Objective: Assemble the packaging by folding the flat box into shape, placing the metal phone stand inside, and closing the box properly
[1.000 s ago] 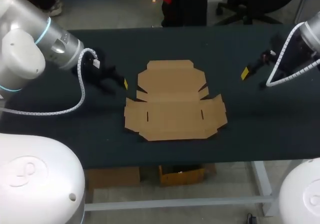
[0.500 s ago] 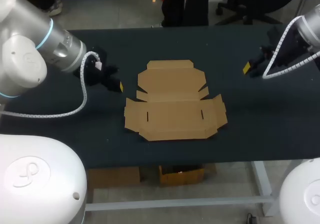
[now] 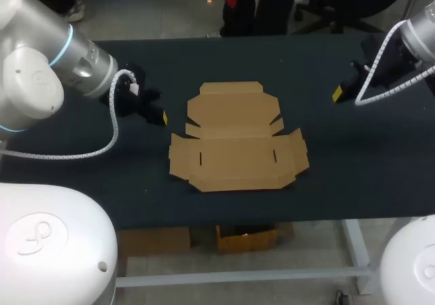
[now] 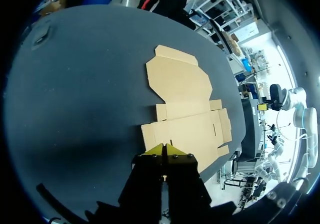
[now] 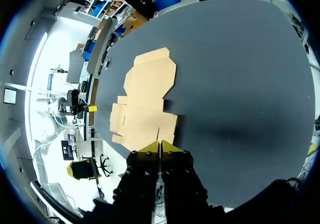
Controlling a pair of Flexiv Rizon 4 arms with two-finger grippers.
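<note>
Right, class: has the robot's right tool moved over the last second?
Yes. The right tool has shifted slightly away from the flat brown cardboard box, toward the dark table's far edge.

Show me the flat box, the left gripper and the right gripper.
flat box (image 3: 238, 142), head view, middle panel.
left gripper (image 4: 163, 148), left wrist view, between yellow tips.
right gripper (image 5: 160, 146), right wrist view, between yellow tips.
</note>
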